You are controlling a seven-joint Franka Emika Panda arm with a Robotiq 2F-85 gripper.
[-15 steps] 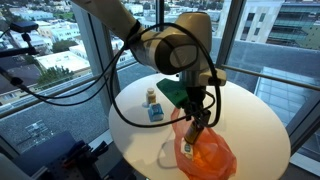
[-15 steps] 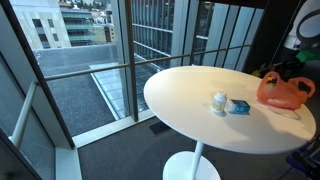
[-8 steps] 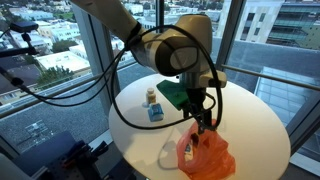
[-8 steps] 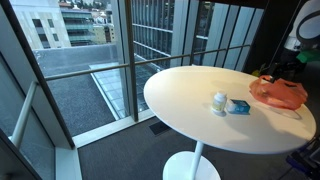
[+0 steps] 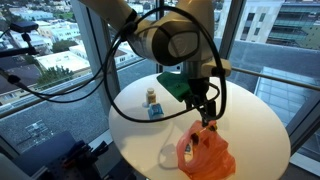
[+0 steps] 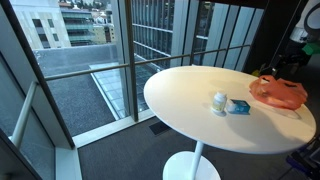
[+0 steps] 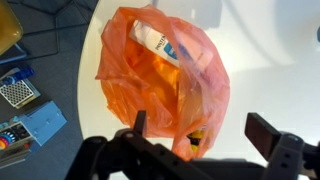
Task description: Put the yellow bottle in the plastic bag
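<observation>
Your gripper [image 5: 206, 112] hangs just above the plastic bag [image 5: 205, 155]. Its jaws are spread wide and there is nothing between them. The bag lies slumped on the round white table [image 5: 250, 115], close to the edge. In the wrist view a yellow shape shows through the thin orange plastic, so the yellow bottle [image 7: 196, 138] is inside the bag. The small pale bottle [image 5: 152, 97] and the blue box [image 5: 156, 112] stand side by side, well apart from the bag.
</observation>
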